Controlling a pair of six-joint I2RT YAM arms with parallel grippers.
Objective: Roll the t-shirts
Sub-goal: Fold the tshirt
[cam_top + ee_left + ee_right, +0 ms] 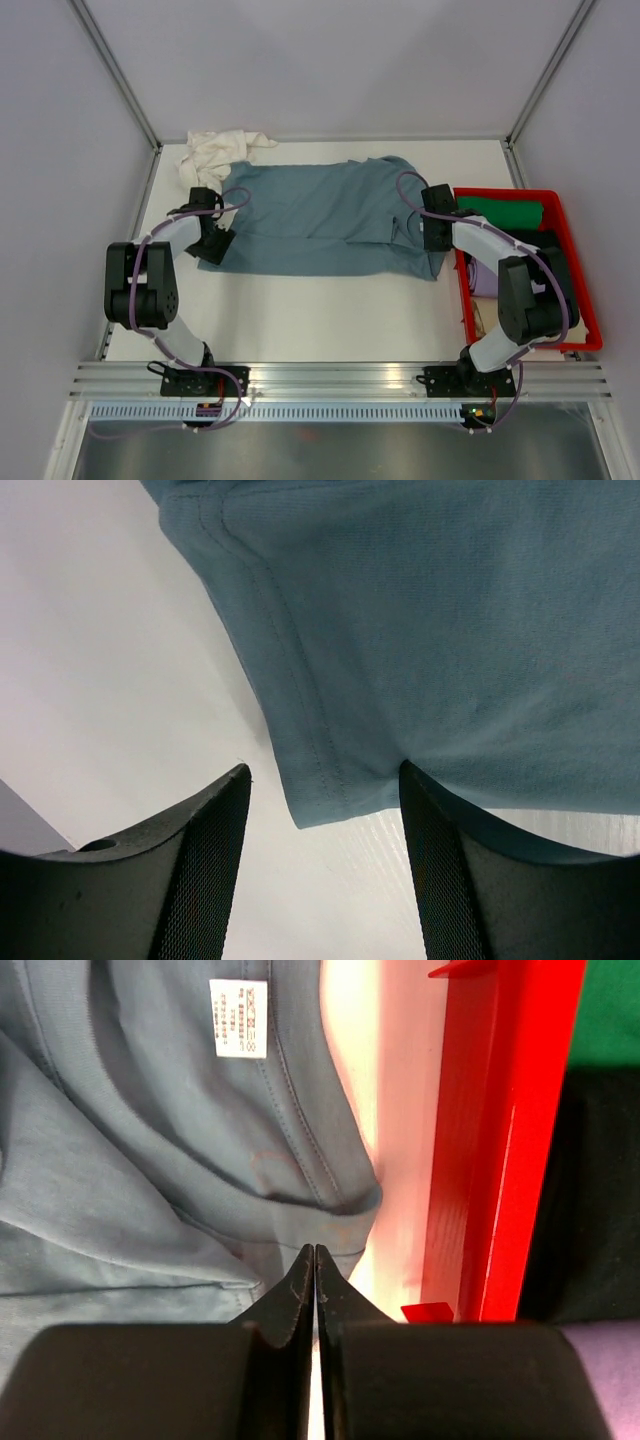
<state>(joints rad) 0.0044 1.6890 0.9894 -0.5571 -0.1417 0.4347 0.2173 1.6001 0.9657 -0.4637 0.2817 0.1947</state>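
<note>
Seen from above, a dusty blue-grey cotton t-shirt [320, 215] lies spread flat along the white bench [300, 310], laid out for rolling, I judge. A crumpled cream-white t-shirt [215, 150] sits at the far left corner and a red plastic crate [520, 195] of garments at the right. The left end effector [213, 243] is at the blue shirt's near left corner, the right end effector [436, 235] at its collar end. In the left wrist view the fingers are apart, straddling the stitched hem corner. In the right wrist view the fingers are pressed together at the collar's edge, near the crate wall; whether they pinch any cloth is unclear. The print on the white neck label [238, 1017] is too small to read.
</note>
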